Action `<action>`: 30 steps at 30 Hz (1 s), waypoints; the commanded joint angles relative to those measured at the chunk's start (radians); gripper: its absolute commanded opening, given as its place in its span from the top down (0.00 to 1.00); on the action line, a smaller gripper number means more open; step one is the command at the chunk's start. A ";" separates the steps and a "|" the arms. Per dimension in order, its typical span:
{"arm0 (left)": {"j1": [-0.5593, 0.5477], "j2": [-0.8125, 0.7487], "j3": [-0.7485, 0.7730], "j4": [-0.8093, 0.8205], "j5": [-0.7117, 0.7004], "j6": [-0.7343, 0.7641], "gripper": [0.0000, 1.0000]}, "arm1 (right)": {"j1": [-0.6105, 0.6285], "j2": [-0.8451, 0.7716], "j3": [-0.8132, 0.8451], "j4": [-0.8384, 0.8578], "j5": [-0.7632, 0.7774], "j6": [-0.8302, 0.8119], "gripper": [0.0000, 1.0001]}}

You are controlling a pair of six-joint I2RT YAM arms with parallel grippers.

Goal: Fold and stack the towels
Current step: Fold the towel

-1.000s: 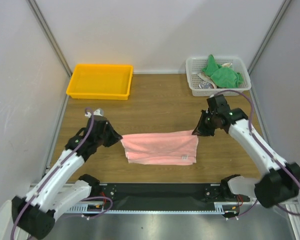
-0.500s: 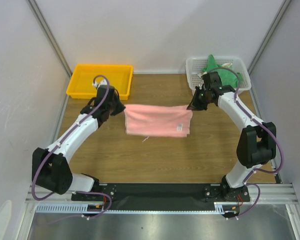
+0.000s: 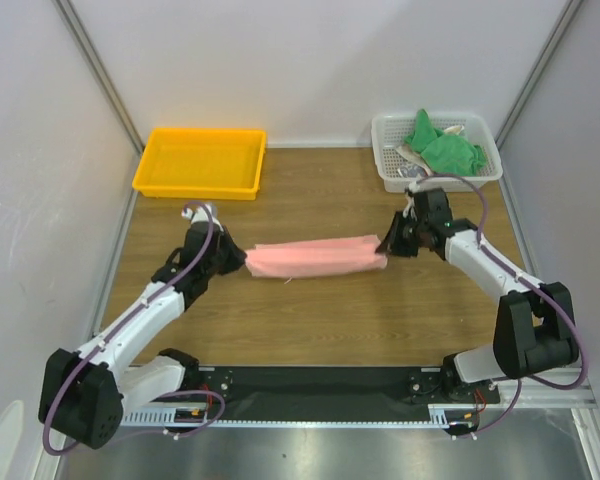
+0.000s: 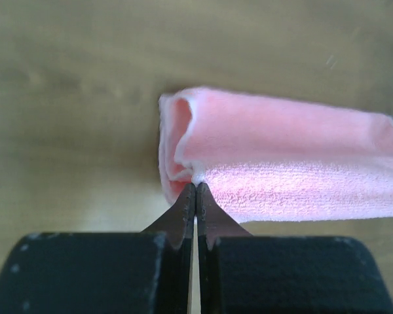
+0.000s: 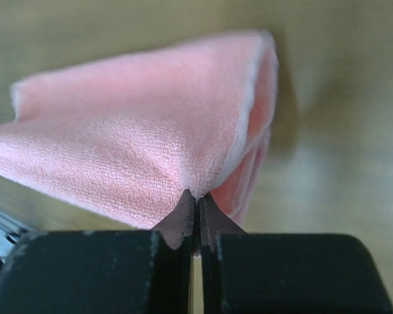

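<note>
A pink towel (image 3: pixel 315 258) hangs from both my grippers above the middle of the wooden table. My left gripper (image 3: pixel 242 262) is shut on its left end; the left wrist view shows the pink towel (image 4: pixel 288 163) pinched at my left gripper's (image 4: pixel 196 186) tips. My right gripper (image 3: pixel 385 250) is shut on the right end; the right wrist view shows the towel (image 5: pixel 131 131) bunched above my right gripper (image 5: pixel 197 194). More towels, green ones (image 3: pixel 440 148), sit in the white basket (image 3: pixel 388 178).
A yellow tray (image 3: pixel 200 161) stands at the back left. The white basket is at the back right, just behind my right arm. Grey walls close in both sides.
Both grippers carried the towel a little toward the back, then back down toward the table's middle. The towel is still a wide sheet, only looking narrower from above.
</note>
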 commanded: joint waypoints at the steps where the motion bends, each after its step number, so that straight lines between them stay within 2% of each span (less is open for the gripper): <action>1: -0.022 -0.099 -0.120 -0.035 -0.038 -0.068 1.00 | 0.022 -0.083 -0.141 0.018 0.049 0.025 1.00; 4: -0.060 -0.193 -0.163 -0.117 0.000 -0.091 0.99 | 0.060 -0.157 -0.239 -0.025 0.067 0.050 0.98; 5: -0.068 -0.229 -0.165 -0.143 0.012 -0.096 0.87 | 0.068 -0.173 -0.256 -0.043 0.063 0.057 0.94; 6: -0.076 -0.243 -0.165 -0.200 0.021 -0.099 0.73 | 0.070 -0.187 -0.267 -0.095 0.061 0.060 0.76; 7: -0.083 -0.257 -0.144 -0.237 0.037 -0.102 0.52 | 0.070 -0.216 -0.264 -0.127 0.063 0.060 0.64; 8: -0.085 -0.271 -0.124 -0.269 0.035 -0.096 0.47 | 0.071 -0.230 -0.255 -0.161 0.067 0.051 0.54; 9: -0.085 -0.294 -0.102 -0.332 0.029 -0.088 0.43 | 0.071 -0.246 -0.219 -0.222 0.072 0.042 0.32; 10: -0.085 -0.305 -0.049 -0.361 -0.004 -0.079 0.38 | 0.070 -0.269 -0.194 -0.250 0.095 0.033 0.24; 11: -0.085 -0.312 -0.021 -0.381 -0.027 -0.059 0.28 | 0.065 -0.276 -0.166 -0.279 0.114 0.030 0.19; 12: -0.085 -0.317 0.003 -0.401 -0.061 -0.050 0.24 | 0.062 -0.279 -0.136 -0.313 0.130 0.013 0.15; 15: -0.085 -0.290 0.050 -0.336 -0.147 -0.010 0.18 | 0.039 -0.250 -0.045 -0.290 0.156 -0.012 0.13; 17: -0.085 -0.207 0.054 -0.276 -0.141 -0.003 0.15 | 0.034 -0.191 -0.016 -0.249 0.170 -0.013 0.14; 18: -0.085 -0.173 0.053 -0.192 -0.117 0.002 0.15 | 0.030 -0.166 -0.007 -0.202 0.174 -0.012 0.18; 20: -0.085 -0.060 0.068 -0.116 -0.057 0.002 0.20 | 0.030 -0.113 0.024 -0.161 0.156 0.016 0.28; 21: -0.086 -0.029 0.071 -0.025 0.025 0.005 0.22 | 0.030 -0.073 0.024 -0.094 0.141 0.027 0.38; 22: -0.086 0.006 0.070 0.017 0.047 0.004 0.32 | 0.030 -0.059 0.018 -0.056 0.104 0.049 0.42; 24: -0.088 0.092 0.071 0.104 0.086 -0.004 0.40 | 0.033 -0.017 -0.005 0.051 0.057 0.056 0.54; 25: -0.088 0.115 0.068 0.134 0.113 -0.003 0.50 | 0.036 -0.004 -0.013 0.076 0.041 0.056 0.55; 26: -0.088 0.152 0.067 0.155 0.129 -0.009 0.54 | 0.039 0.015 -0.019 0.089 0.041 0.051 0.57; 27: -0.088 0.166 0.062 0.206 0.140 -0.012 0.57 | 0.038 0.029 -0.029 0.112 0.038 0.045 0.63; 30: -0.088 0.223 0.041 0.295 0.135 -0.022 0.60 | 0.036 0.098 -0.065 0.149 0.046 0.031 0.68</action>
